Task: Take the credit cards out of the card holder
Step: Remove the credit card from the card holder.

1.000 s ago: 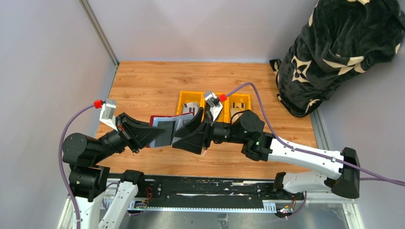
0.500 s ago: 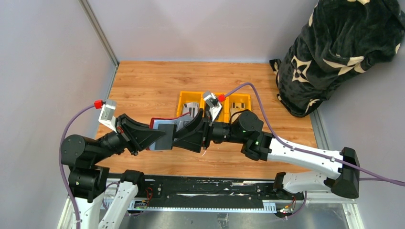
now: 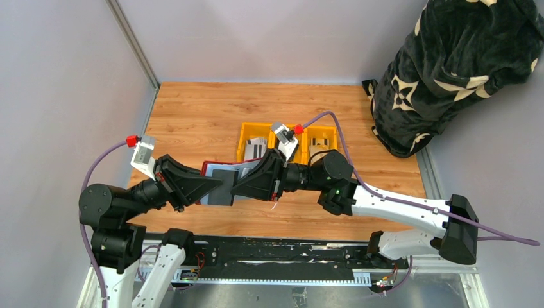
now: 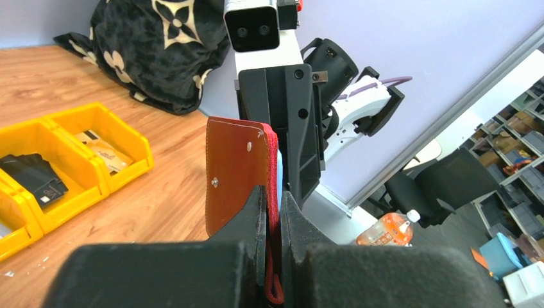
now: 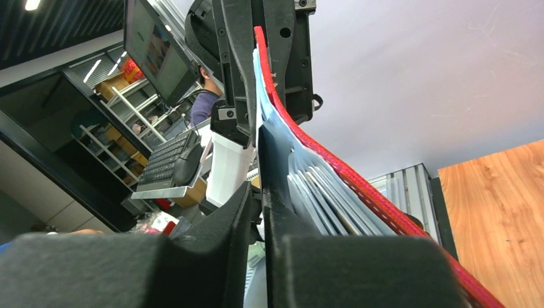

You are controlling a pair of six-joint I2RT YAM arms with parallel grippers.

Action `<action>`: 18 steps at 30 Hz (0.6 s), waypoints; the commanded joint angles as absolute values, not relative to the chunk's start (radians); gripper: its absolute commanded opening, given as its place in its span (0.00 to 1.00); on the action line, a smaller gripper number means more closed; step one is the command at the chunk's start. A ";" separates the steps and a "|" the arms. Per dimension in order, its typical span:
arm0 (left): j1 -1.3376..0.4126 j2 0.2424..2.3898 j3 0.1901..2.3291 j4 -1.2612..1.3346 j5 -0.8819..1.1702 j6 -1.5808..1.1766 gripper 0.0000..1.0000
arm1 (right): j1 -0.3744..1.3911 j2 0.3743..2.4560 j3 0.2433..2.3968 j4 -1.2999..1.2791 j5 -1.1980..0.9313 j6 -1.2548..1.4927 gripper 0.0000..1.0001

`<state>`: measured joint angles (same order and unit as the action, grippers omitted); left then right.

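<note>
The card holder (image 3: 213, 165), dark red with pale blue-grey sleeves (image 5: 321, 192), hangs in the air between the two arms. My left gripper (image 4: 274, 199) is shut on its red edge (image 4: 237, 167), with the snap side facing the left wrist camera. My right gripper (image 3: 238, 186) meets it from the right, jaws drawn almost together on the frontmost sleeve (image 5: 258, 96), while the other sleeves fan out beside its finger (image 5: 276, 167). A thin tan credit card edge (image 5: 346, 224) shows among them. I cannot tell whether a card sits in the pinched sleeve.
A yellow three-part bin (image 3: 246, 132) lies just behind the grippers, holding a striped white card (image 3: 256, 146), a tan card (image 3: 319, 147) and a black folded item (image 4: 35, 179). A black patterned blanket bundle (image 3: 455, 70) stands at the back right. Grey walls enclose the table.
My right gripper stayed at the card holder and its jaws closed from wide apart to nearly together. My left gripper kept its hold and shifted only slightly.
</note>
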<state>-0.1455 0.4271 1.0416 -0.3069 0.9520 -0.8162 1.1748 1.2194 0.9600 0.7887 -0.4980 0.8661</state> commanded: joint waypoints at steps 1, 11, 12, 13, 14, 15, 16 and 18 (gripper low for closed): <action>-0.145 0.429 1.063 -0.262 0.962 -0.837 0.00 | 1.160 1.185 0.938 0.921 -0.526 0.915 0.11; -0.144 0.438 1.075 -0.258 0.972 -0.858 0.02 | 1.147 1.167 0.896 0.974 -0.503 0.944 0.00; -0.144 0.439 1.077 -0.256 0.970 -0.860 0.02 | 1.145 1.164 0.895 0.962 -0.497 0.943 0.00; -0.144 0.439 1.079 -0.255 0.968 -0.862 0.02 | 1.144 1.160 0.894 0.949 -0.489 0.939 0.00; -0.145 0.440 1.079 -0.255 0.965 -0.863 0.02 | 1.144 1.155 0.892 0.928 -0.479 0.935 0.00; -0.144 0.441 1.080 -0.255 0.962 -0.866 0.02 | 1.145 1.151 0.889 0.912 -0.471 0.929 0.00; -0.144 0.442 1.080 -0.255 0.961 -0.868 0.02 | 1.144 1.147 0.884 0.903 -0.461 0.926 0.00; -0.144 0.443 1.081 -0.257 0.956 -0.870 0.02 | 1.144 1.139 0.870 0.892 -0.437 0.919 0.00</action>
